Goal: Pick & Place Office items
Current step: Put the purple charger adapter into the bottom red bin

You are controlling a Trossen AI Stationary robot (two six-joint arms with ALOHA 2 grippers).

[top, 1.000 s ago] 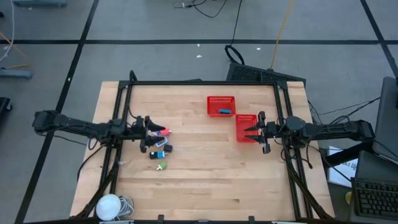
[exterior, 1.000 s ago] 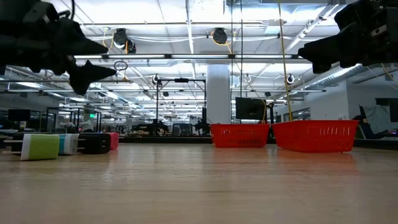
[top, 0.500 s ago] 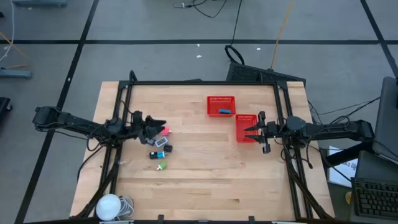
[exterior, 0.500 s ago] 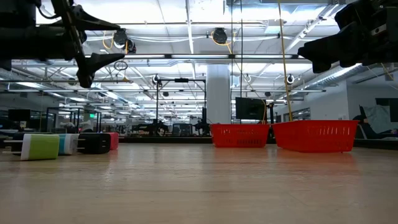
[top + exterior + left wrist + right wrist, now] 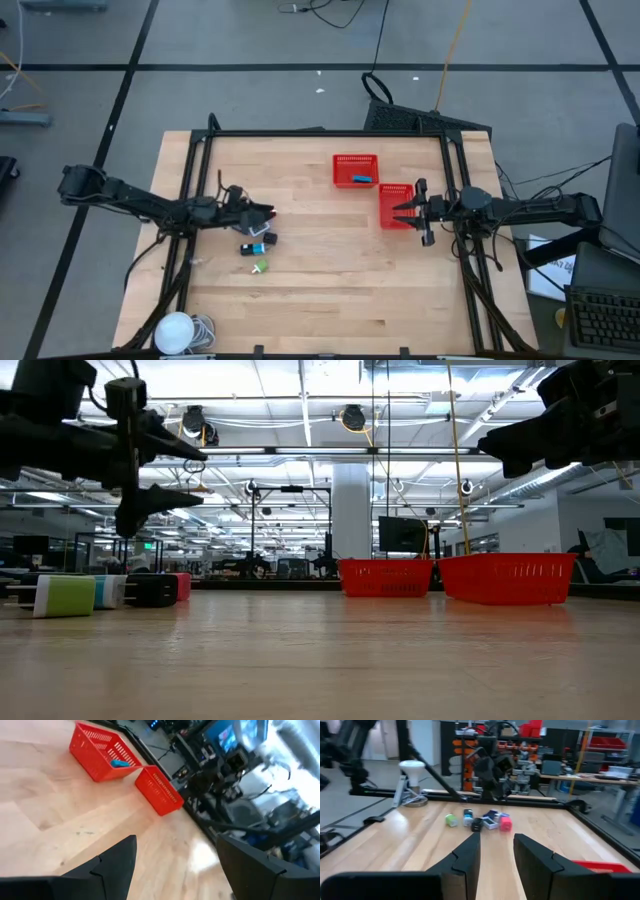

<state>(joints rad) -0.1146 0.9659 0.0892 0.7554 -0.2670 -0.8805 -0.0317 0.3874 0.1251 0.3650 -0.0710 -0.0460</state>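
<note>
The office items lie in a loose cluster (image 5: 258,240) at the table's left: a pink piece (image 5: 505,823), black and blue pieces (image 5: 487,821), and a green one (image 5: 261,267) nearest the front edge. My left gripper (image 5: 258,213) hovers open well above the cluster's far end, its fingers one above the other in the low view (image 5: 180,472). Nothing is between them. My right gripper (image 5: 402,210) waits open above a red basket (image 5: 396,205) at the right. A second red basket (image 5: 355,170) farther back holds a blue piece (image 5: 362,180).
A black frame (image 5: 320,133) runs along the table's far, left and right sides. A white round lamp-like object with a coiled cable (image 5: 176,330) sits at the near left corner. Bare wood stretches across the middle and near part of the table (image 5: 340,290).
My left gripper has rolled about its own axis, so its fingers now stand one above the other in the low view. It has also crept a little toward the table's right edge, over the items. The items and my right arm have stayed put.
</note>
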